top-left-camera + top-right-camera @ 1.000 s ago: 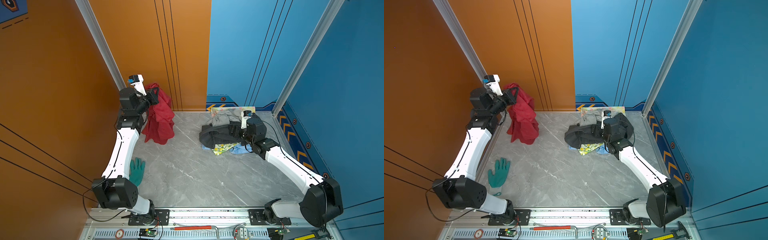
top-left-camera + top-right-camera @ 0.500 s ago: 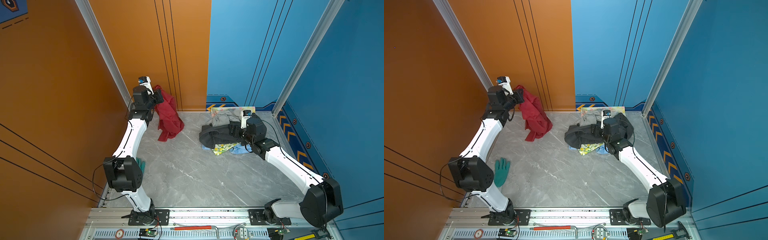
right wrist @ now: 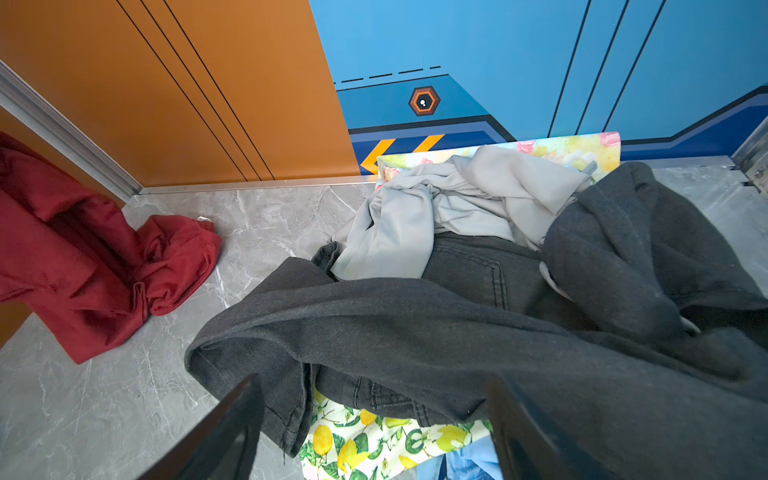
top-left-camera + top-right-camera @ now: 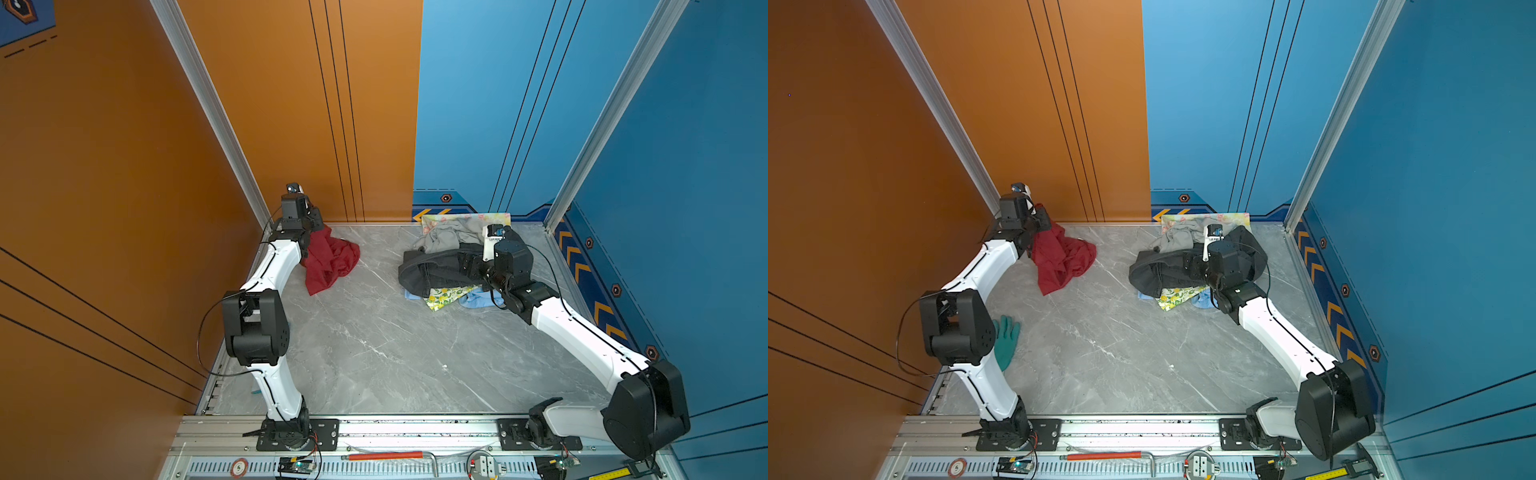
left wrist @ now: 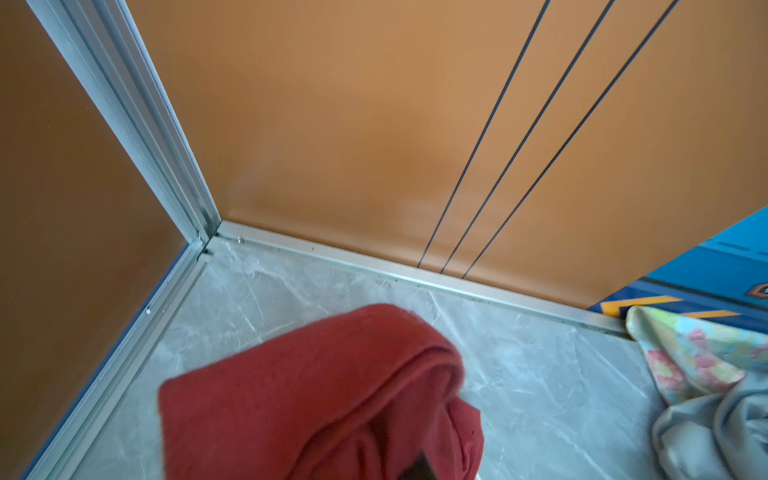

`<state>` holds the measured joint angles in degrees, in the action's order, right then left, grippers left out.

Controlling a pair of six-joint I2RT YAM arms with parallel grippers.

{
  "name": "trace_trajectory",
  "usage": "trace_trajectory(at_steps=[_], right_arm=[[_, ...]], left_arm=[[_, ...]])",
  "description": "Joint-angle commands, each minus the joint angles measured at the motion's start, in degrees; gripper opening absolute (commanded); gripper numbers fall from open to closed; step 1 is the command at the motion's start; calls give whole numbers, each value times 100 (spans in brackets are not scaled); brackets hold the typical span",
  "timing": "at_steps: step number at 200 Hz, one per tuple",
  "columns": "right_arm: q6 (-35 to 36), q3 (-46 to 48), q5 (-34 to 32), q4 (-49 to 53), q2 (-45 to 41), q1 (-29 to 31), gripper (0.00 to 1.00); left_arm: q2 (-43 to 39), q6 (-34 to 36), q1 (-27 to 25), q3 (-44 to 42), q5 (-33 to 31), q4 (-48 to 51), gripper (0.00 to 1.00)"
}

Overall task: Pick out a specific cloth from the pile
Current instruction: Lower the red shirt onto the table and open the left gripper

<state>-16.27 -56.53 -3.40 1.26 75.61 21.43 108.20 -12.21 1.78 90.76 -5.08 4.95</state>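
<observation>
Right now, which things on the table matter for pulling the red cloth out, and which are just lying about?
In the job:
red cloth, held by the left gripper
pile
right gripper, open over it

Lying about:
teal glove

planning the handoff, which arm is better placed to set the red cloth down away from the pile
Left. Its gripper is shut on the red cloth, already apart from the pile. The right gripper hangs open over the pile.
</observation>
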Motion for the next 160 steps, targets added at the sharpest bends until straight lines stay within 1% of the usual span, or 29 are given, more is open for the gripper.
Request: trace_trajectory(at_steps=[1,10,13,19,61,94,130,160], right_arm=[[98,63,-133,-108,-145,-63,85],[84,73,-132,-117,-157,-69,85],[81,72,-127,-123,-155,-70,85],[80,72,-126,-132,-158,-77,85],[-19,133,-57,-274,-110,-73,85],[-8,155,-24,-244,-104,-85,85],[-22,217,15,-240,-120,-101,85],[0,268,41,-226,-122,-109,85]], left_arm=[[260,-99,3,131,-168,506,0],[323,-201,0,92,-137,533,0],[336,-249,-4,77,-142,715,0],[373,-332,-10,22,-115,771,0],[540,-1009,-54,-386,235,843,0],[847,-1391,-146,-368,618,883,0],[1341,-1482,-275,75,648,1184,0],[1793,-1453,-242,688,504,1870,0]])
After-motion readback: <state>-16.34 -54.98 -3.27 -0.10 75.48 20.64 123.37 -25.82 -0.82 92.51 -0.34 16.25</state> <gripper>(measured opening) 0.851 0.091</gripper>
